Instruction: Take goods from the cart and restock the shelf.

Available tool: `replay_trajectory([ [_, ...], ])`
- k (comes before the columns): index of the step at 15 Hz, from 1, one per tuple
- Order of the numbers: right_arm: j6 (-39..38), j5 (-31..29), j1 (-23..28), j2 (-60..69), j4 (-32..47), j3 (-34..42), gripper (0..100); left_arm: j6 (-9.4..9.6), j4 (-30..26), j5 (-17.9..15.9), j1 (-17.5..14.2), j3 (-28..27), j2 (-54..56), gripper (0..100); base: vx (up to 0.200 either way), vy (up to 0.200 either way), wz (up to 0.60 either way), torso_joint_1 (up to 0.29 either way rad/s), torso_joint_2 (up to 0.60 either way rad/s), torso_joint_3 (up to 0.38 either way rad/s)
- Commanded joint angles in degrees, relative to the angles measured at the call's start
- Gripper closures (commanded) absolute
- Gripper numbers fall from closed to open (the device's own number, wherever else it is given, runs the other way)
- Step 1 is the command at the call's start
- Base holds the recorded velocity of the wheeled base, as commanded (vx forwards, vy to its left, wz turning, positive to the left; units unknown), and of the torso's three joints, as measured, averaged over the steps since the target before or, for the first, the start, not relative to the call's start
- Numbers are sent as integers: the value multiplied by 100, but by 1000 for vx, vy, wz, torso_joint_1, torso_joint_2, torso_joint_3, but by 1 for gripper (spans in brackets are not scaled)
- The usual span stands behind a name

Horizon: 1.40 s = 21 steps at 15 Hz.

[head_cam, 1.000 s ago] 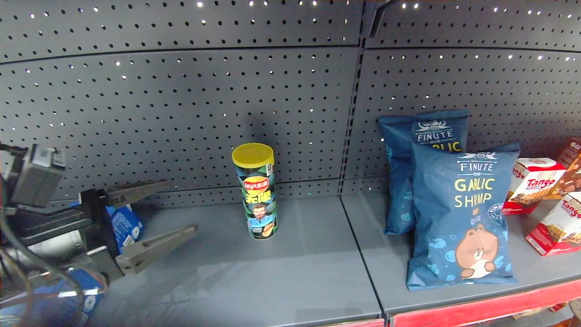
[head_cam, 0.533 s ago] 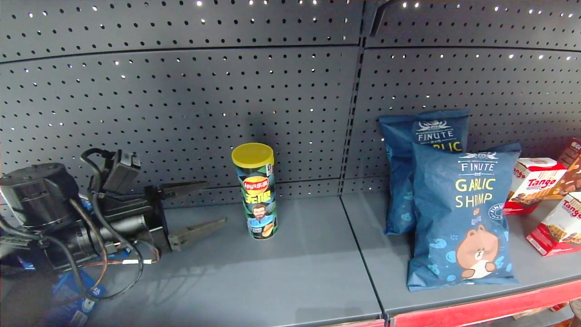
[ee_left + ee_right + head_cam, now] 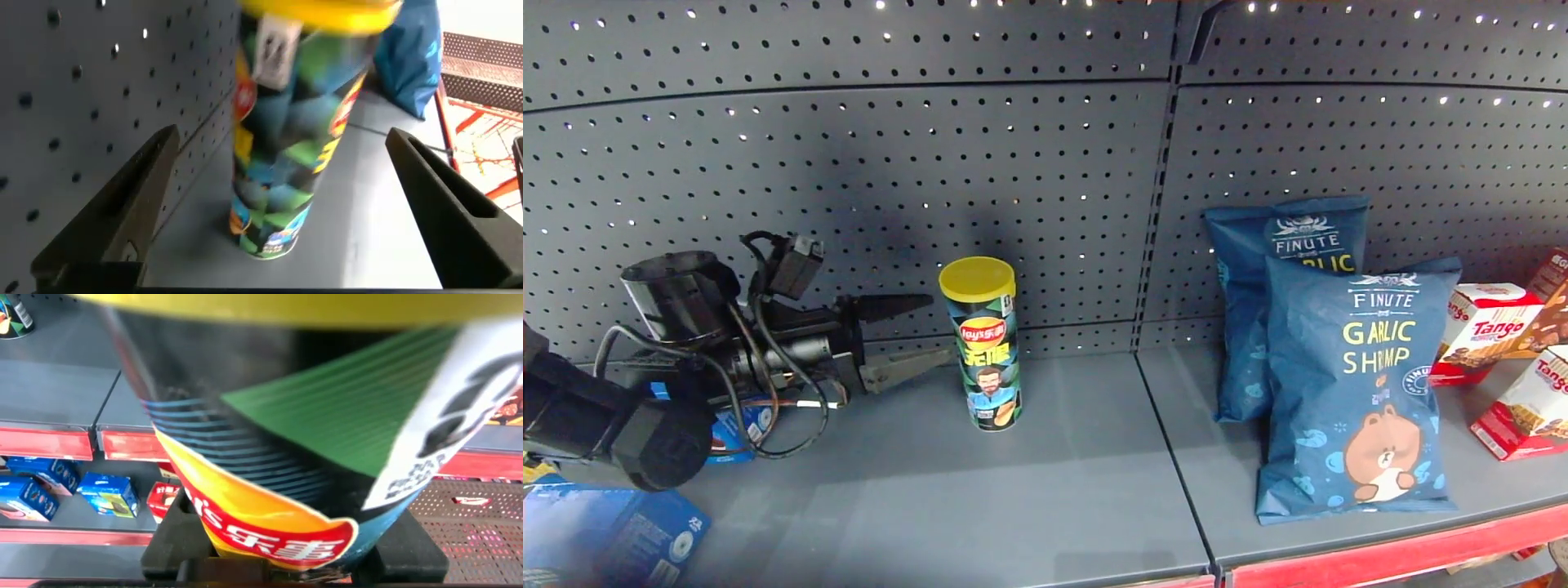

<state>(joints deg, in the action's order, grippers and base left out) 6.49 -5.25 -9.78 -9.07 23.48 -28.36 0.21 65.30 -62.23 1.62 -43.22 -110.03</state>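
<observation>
A chips can [image 3: 980, 343] with a yellow lid stands upright on the grey shelf [image 3: 1054, 490], close to the pegboard back wall. My left gripper [image 3: 938, 328] lies level just left of it, open, with its fingertips almost at the can's side. In the left wrist view the can [image 3: 286, 163] stands just ahead between the two spread fingers [image 3: 122, 220], which hold nothing. A second chips can [image 3: 278, 449] with a yellow lid sits very near the camera in the right wrist view, above my right gripper's dark body [image 3: 294, 554], held in the air before the lower shelves.
Two blue garlic shrimp bags [image 3: 1352, 392] lean on the right half of the shelf, with red-and-white wafer boxes [image 3: 1490, 327] beyond them. Blue boxes [image 3: 613, 535] lie at the shelf's left end under my left arm. The shelf's front edge [image 3: 1380, 559] is red.
My left arm has swung right and back along the shelf, from the left edge to just beside the standing can. Its gripper stayed open. The can has not moved.
</observation>
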Motion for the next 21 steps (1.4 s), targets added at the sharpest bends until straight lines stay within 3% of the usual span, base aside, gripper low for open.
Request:
replay_trajectory([
  [1,2,-2,2,-7,-1,-3,100,6,9,-43,-30,-126,-370,0,0,0,0,0,0,0],
  [9,11,-11,11,-77,-1,14,100,6,510,-184,189,-99,-994,0,0,0,0,0,0,0],
  [18,11,-20,20,-33,8,23,100,-21,386,-166,427,-222,-1091,0,0,0,0,0,0,0],
  [21,11,-20,20,-33,8,23,100,-30,0,-166,541,-592,-1170,0,0,0,0,0,0,0],
])
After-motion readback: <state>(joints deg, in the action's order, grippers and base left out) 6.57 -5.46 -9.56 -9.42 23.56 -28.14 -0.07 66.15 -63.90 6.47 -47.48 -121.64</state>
